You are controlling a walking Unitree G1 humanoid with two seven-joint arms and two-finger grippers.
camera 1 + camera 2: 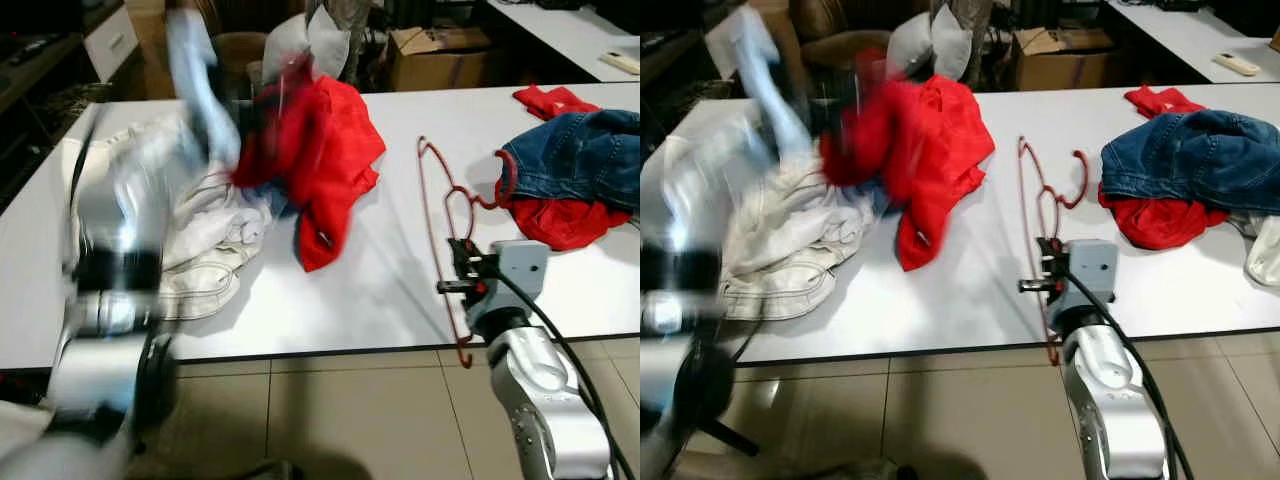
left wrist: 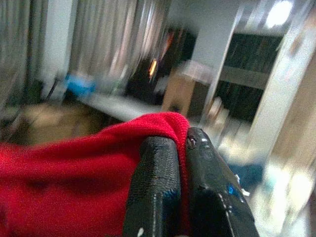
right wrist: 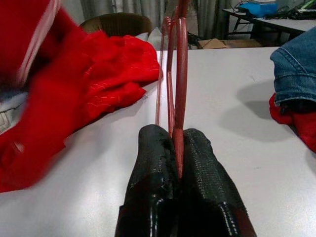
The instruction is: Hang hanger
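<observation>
Red hanger (image 1: 440,215) lies on white table (image 1: 380,290), right of centre, near edge; pinched partway along by right gripper (image 3: 178,148), prob. for steadying. Red garment (image 1: 325,165) clamped in left gripper (image 2: 181,148), raised at left, presumably for dressing the hanger.

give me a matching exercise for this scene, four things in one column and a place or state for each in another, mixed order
Things:
1. red hanger
2. red garment
3. jeans
4. cardboard box

Places or states:
a. lifted off the table by the left gripper
b. behind the table, on the far side
c. pinched by the right gripper
d. lying on red cloth at the table's right end

Pairs: 1-c, 2-a, 3-d, 4-b
</observation>
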